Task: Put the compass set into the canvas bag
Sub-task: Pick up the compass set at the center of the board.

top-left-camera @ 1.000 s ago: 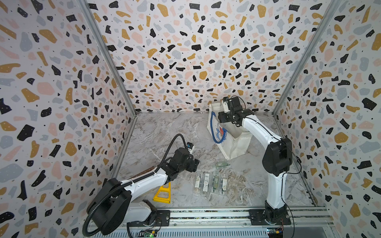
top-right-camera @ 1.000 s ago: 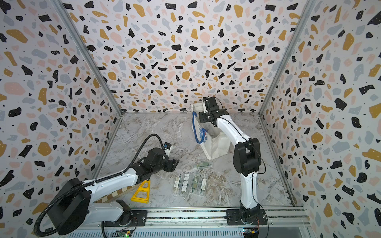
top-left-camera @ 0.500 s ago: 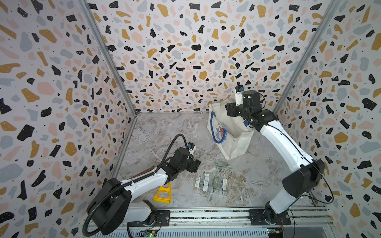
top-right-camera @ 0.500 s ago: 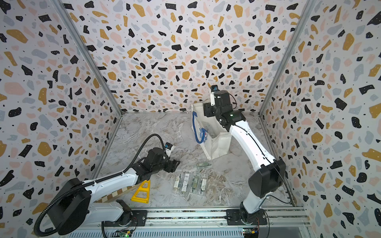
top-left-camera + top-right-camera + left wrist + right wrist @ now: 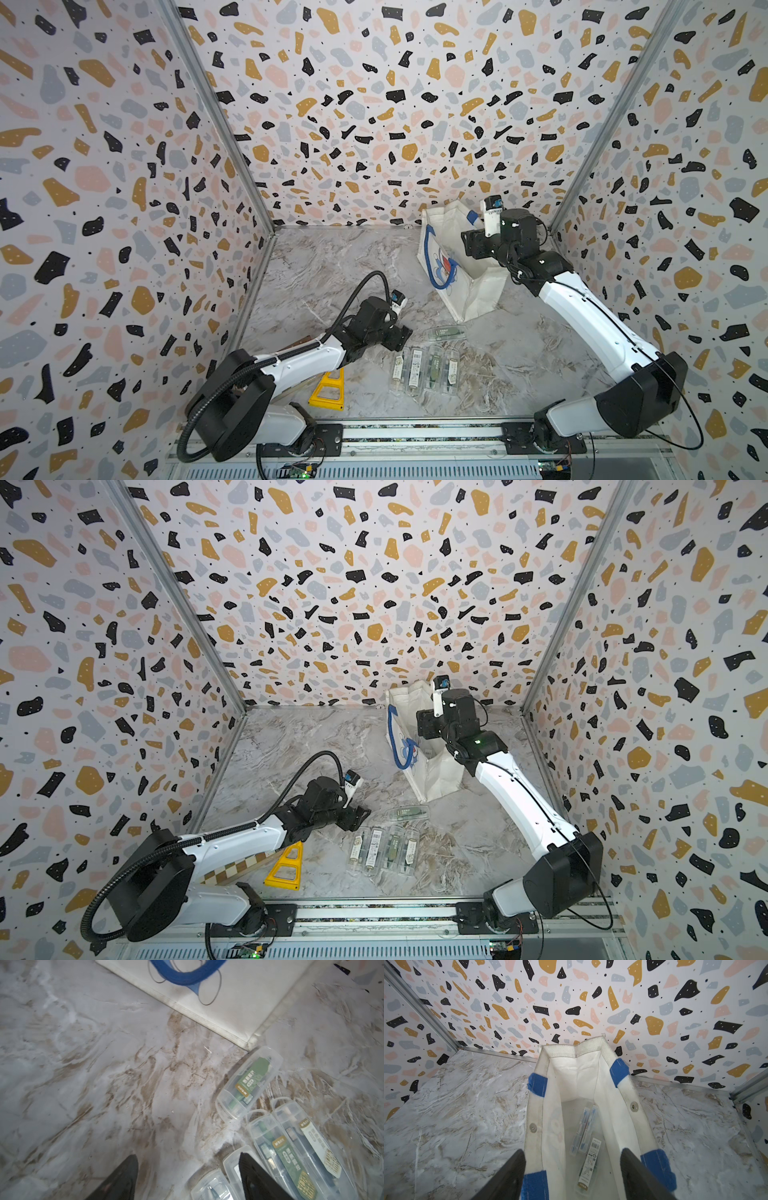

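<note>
Terrazzo-print walls (image 5: 374, 104) on three sides; grey marbled floor (image 5: 332, 266).

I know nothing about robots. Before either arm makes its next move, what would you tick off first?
1. White canvas bag with blue handles upright, mouth open: ok.
2. Right hand over the bag's mouth, open and empty: ok.
3. Clear plastic compass cases inside the bag: ok, two lie on its bottom.
4. Left hand open, holding nothing: ok.
5. Every case packed: not ok. A row of four cases and a lone case nearer the bag lie on the marble table.
6. Left hand clear of the nearest case in the row: cannot tell.
</note>
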Tool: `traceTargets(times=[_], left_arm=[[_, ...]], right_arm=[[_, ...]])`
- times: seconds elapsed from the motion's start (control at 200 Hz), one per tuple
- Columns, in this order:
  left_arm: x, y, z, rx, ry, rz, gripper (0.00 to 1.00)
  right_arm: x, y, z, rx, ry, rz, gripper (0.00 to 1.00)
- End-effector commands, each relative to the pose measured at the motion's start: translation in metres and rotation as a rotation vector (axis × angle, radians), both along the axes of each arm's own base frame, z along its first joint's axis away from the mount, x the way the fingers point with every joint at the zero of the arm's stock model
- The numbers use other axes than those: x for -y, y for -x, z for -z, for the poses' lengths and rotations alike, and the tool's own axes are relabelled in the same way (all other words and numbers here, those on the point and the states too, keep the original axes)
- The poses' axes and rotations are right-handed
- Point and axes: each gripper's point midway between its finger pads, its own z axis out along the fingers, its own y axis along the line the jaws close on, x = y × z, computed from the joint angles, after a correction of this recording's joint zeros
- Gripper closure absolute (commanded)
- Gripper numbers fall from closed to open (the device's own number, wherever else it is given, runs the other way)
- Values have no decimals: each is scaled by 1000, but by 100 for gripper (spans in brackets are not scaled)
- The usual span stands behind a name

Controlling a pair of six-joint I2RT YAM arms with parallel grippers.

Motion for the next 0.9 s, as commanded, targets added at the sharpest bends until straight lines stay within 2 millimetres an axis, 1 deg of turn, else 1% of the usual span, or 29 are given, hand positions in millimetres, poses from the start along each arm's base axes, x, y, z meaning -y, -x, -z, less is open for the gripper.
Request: traceTargets(times=[0.0,0.08,0.215,0.33,0.425,0.486,0.531,0.636,0.806,0.896], left_arm=[[28,3,-20,67,17,140,23],[36,0,-19,65,18,171,23],[58,1,-13,38,24,270,24],[77,6,-6,27,8,378,26],[88,9,5,10,-31,459,27],[92,9,14,-6,-67,488,27],[94,5,19,-19,-95,480,27],[101,2,33,-43,-137,488,27],[102,-2,56,-69,-206,490,27],[104,-3,62,-73,-236,496,28]], right_arm=[[1,12,-23,58,-49,-13,26],[4,17,-17,47,-43,-13,26],[11,21,-8,35,-46,-11,25],[13,25,-8,36,-63,-16,25],[14,27,-10,45,-71,-20,25],[15,28,-11,47,-72,-22,24],[15,29,-10,47,-74,-25,24],[16,31,-12,54,-78,-24,24],[19,32,-13,61,-80,-21,23],[18,33,-13,61,-83,-25,23]])
